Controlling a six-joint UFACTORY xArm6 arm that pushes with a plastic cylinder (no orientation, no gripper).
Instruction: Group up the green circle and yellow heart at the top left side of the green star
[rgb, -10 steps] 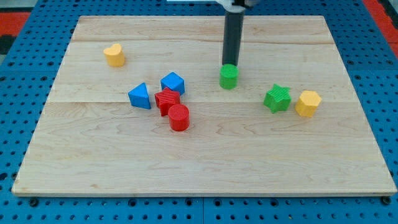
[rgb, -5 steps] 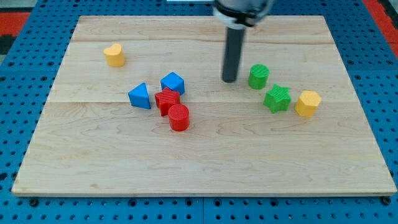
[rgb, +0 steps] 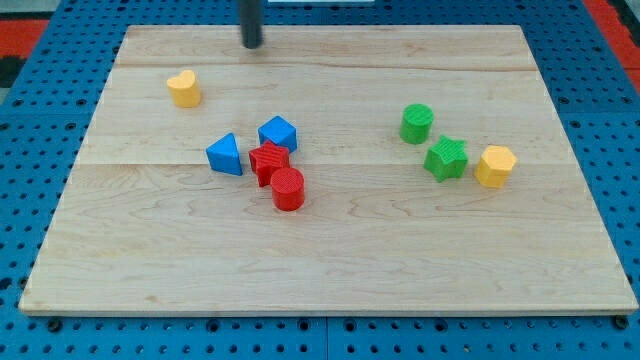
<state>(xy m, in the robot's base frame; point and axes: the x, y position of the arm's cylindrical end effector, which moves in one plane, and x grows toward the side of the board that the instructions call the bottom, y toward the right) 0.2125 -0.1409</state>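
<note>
Green circle (rgb: 417, 123) sits just top-left of green star (rgb: 446, 158); yellow heart (rgb: 184, 88) far left; my tip (rgb: 252, 44), no pincer: circle right of heart, push rightward gently

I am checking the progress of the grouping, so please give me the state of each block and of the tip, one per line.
green circle: upright, just top-left of the green star, apart.
green star: flat, beside the yellow hexagon.
yellow heart: alone, far left, not grouped.
yellow hexagon: right of star.
blue blocks: beside red ones.
red star, red cylinder: touching.
my tip: top, right of the heart, touching nothing.
</note>
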